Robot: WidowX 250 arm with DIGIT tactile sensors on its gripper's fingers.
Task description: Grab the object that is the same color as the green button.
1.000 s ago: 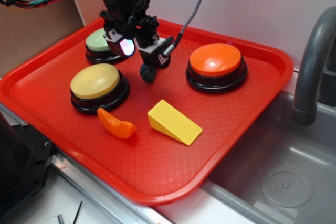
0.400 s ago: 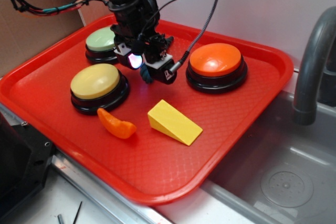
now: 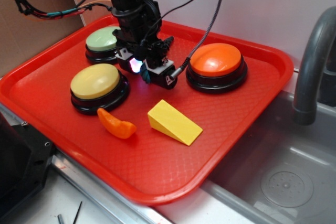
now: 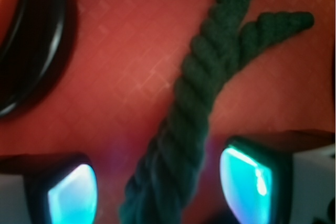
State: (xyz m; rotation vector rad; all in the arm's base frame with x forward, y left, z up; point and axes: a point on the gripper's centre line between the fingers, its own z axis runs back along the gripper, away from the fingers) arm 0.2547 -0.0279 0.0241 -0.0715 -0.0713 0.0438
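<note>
On the red plastic tray (image 3: 247, 108), with its fine diamond-embossed surface, lie two loose pieces at the near side: one curved orange piece (image 3: 116, 124), smooth and glossy, and to its right one yellow wedge (image 3: 174, 121) with flat faces and sharp edges. Behind them stand three dome buttons on black round bases: a yellow button (image 3: 96, 83) on the left, an orange button (image 3: 216, 62) on the right, and farthest back on the left the green button (image 3: 102, 40), pale sage and partly hidden by the arm.

One gripper (image 3: 146, 75) hangs low over the middle of the tray, between the yellow and orange buttons, and covers nearly all of the one dark green rope toy (image 4: 202, 98); only a dark tip shows below it in the exterior view. In the wrist view the toy lies on the tray, a slim twisted cord that forks at its far end, running between the two fingers (image 4: 247, 179), whose pads glow cyan. The jaws stand apart, one on each side of the cord, with tray showing in both gaps. A grey curved faucet (image 3: 315, 61) rises over the sink (image 3: 283, 177) on the right.
</note>
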